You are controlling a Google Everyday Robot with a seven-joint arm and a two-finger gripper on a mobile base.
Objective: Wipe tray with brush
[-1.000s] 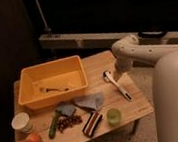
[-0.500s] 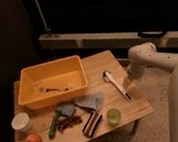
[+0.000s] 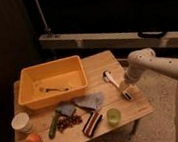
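Lowered to brush (image 3: 111, 78) handle near table (image 3: 101, 61) right edge, gripper (image 3: 128, 92) has fingers open; tray (image 3: 50, 65) unmoved.

You had nothing legible to go on: no lettering, label or number could be read on the tray (image 3: 29, 89), the brush (image 3: 112, 80) or anything else on the table (image 3: 101, 62). The gripper (image 3: 128, 91) hung at the brush's handle end.
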